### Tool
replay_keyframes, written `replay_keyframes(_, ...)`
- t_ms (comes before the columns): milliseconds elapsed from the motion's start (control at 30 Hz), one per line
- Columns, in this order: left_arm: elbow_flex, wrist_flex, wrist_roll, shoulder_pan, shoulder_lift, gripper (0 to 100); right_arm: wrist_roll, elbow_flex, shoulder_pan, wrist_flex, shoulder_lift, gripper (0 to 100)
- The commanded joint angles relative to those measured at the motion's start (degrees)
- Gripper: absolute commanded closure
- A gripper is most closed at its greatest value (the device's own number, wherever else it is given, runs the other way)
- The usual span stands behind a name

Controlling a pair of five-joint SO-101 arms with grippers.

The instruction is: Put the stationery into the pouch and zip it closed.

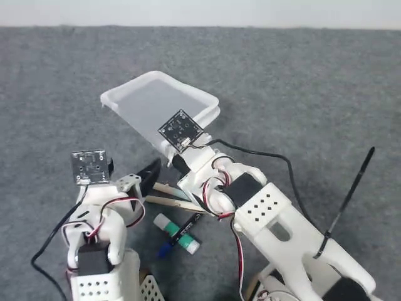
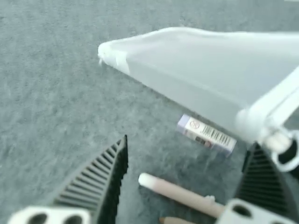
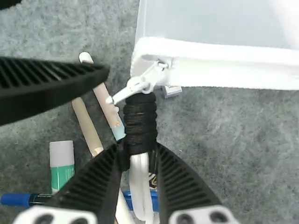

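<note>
1. We see the pouch [image 1: 156, 100], translucent with a white zip edge, lying on the grey bench [image 1: 326, 75] just beyond both arms.
2. The right gripper [image 3: 138, 151] is pinched narrow on the black-wrapped pull cord [image 3: 139, 122], which hangs from the zip slider at the pouch's near corner.
3. The left gripper [image 2: 187, 149] stands wide apart and holds nothing. It hangs above the cream pens [image 2: 180, 193], close to the pouch's edge.
4. A small box [image 2: 205, 134] with a barcode label lies on the bench right at the pouch's edge.
5. The rest of the stationery lies outside the pouch, between the two arms: a green-and-white glue stick [image 1: 177, 233], a black marker [image 1: 189, 226] across it, and a blue pen [image 1: 165, 249], all just beside the cream pens.
</note>
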Motion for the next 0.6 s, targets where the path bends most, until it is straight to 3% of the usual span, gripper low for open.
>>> replay_keyframes(0, -1.19, -4.84, 1.58, 0.62, -1.32, 63, 0.18, -0.88, 0.04, -0.84, -4.00, 99.2)
replay_keyframes(167, 1.36, -6.59, 1.58, 4.84, -1.32, 63, 0.26, -0.79, -1.45, -0.66, -4.00, 99.2)
replay_keyframes(567, 6.20, -13.10, 1.23, 5.19, -1.32, 64, 0.35, -0.79, -2.68, 0.48, -4.09, 99.2)
